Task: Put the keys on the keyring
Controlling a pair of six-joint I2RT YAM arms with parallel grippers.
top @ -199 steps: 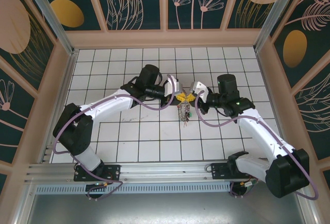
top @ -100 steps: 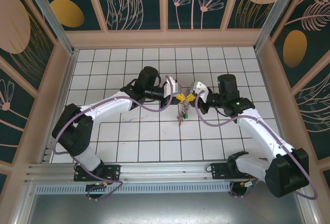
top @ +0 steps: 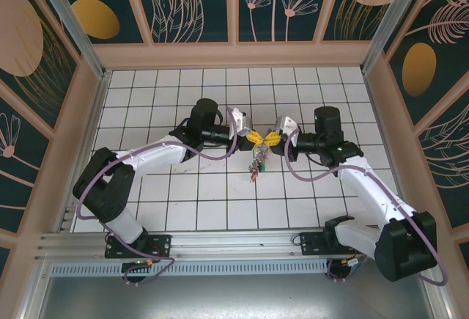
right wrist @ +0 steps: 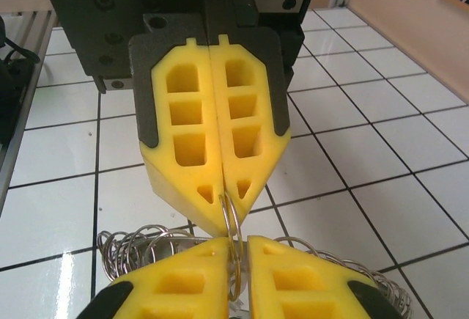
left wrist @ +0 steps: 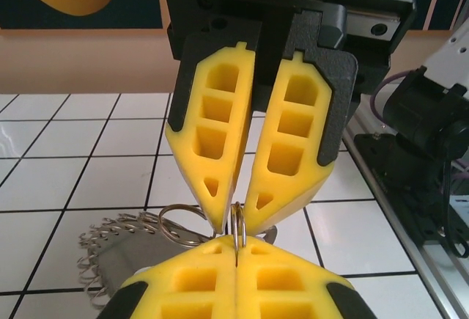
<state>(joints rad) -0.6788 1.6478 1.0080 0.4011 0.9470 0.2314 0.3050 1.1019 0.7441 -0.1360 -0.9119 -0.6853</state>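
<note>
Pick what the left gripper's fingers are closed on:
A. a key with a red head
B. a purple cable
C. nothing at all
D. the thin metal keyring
D: in the left wrist view the left gripper is pinched shut, with the keyring standing edge-on out of its yellow tips.

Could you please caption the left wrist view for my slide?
Left gripper, shut on the keyring, meets the slightly parted right gripper tip to tip.

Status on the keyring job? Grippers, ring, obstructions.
Left gripper shut on thin grey metal keyring. Right gripper jaws slightly parted around same ring. Bunch of small silvery keys hangs below. Tangle of small wire rings crowds the pinch point.
</note>
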